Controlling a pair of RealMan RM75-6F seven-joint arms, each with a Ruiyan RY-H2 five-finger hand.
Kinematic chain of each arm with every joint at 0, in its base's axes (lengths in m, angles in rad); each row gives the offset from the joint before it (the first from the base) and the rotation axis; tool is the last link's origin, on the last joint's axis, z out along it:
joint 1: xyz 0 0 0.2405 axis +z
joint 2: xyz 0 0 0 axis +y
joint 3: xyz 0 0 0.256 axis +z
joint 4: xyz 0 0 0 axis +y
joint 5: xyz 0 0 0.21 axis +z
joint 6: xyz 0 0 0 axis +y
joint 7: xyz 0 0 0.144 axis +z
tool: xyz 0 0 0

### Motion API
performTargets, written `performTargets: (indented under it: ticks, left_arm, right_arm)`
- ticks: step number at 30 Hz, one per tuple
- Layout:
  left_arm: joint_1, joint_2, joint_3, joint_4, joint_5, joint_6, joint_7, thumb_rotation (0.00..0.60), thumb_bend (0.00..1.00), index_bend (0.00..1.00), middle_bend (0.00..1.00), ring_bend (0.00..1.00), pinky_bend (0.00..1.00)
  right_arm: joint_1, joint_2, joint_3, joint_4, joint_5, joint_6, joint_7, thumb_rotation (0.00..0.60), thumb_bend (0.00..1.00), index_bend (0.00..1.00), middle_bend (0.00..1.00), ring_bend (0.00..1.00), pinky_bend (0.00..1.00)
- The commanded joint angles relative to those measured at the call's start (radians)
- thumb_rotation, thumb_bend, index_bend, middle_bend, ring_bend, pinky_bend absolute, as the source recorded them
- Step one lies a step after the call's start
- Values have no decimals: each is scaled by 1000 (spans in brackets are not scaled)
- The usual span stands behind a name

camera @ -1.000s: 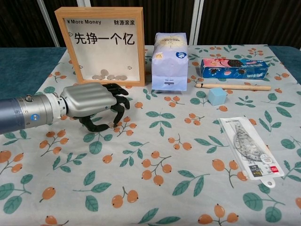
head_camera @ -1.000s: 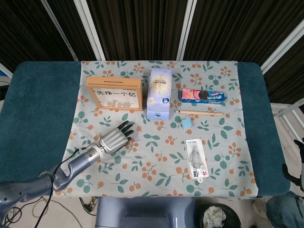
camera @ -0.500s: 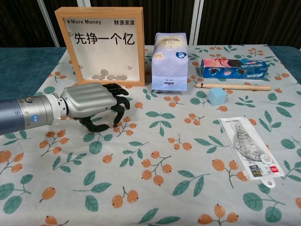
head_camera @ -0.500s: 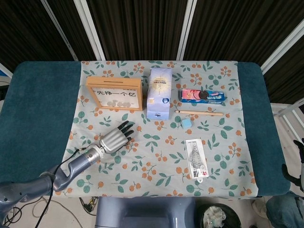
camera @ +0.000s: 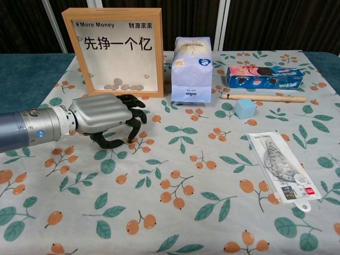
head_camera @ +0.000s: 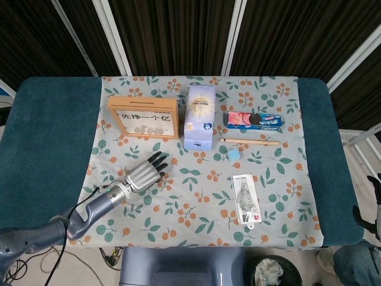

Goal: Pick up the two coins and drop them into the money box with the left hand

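Left hand (camera: pixel 106 118), lower left of chest view: your fingers curl down onto desk (camera: pixel 212 212), palm down; whether they pinch a coin, cannot tell. Money box (camera: pixel 118 50) upright just behind, coins (camera: pixel 125 86) inside. Right hand partly seen at head view's right edge.

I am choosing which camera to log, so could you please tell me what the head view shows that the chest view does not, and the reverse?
Only the head view shows the whole blue table beyond the floral cloth, the left forearm with its cable, and the floor past the table's near edge. Only the chest view shows the money box front-on, with its printed lettering legible and the coins lying inside, and the left hand side-on with fingers curled down toward the cloth. Both share the hand, money box, white pouch, biscuit box, wooden stick, blue cube and packaged ruler.
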Motion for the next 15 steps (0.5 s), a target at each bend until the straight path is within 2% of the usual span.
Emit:
performTargets:
  ticks: [1,15]
  left_arm:
    - [0,0,0,-1,0,1,0,600,406,539,185,0,0]
    - [4,1,1,0,4,9,1,600,412,611,196,0,0]
  right_arm:
    - [0,0,0,0,1,-1,1,600,439,146,69,11,0]
    - [2,2,-3,-3,5,-7,-1,600,439,146,69,11,0]
